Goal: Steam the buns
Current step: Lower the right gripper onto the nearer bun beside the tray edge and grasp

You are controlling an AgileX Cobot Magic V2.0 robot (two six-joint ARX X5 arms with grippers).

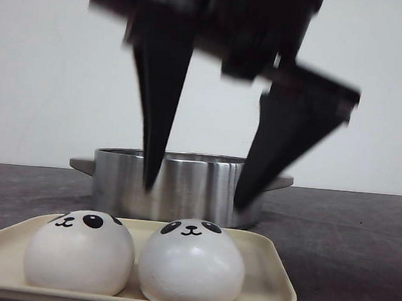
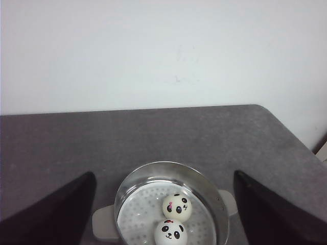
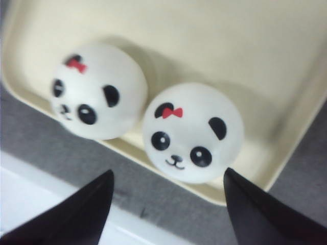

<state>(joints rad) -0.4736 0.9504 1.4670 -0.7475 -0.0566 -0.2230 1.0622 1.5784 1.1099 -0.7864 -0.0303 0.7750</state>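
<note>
Two white panda-face buns (image 1: 79, 252) (image 1: 191, 266) sit side by side on a cream tray (image 1: 273, 291). In the right wrist view both (image 3: 97, 97) (image 3: 193, 131) carry a red bow. Two more buns (image 2: 177, 206) (image 2: 170, 233) lie on the perforated floor of a steel steamer pot (image 2: 171, 164), which stands just behind the tray (image 1: 191, 185). My right gripper (image 1: 196, 191) hangs open and empty, blurred, low over the tray's right-hand bun. My left gripper (image 2: 164, 174) is open and empty, high above the pot's near side, and is outside the front view.
The dark grey table (image 1: 348, 241) runs back to a white wall. The pot has two side handles (image 2: 102, 227). The table's front edge shows as a pale strip (image 3: 30, 204) close to the tray. The table's rounded far right corner (image 2: 265, 115) shows in the left wrist view.
</note>
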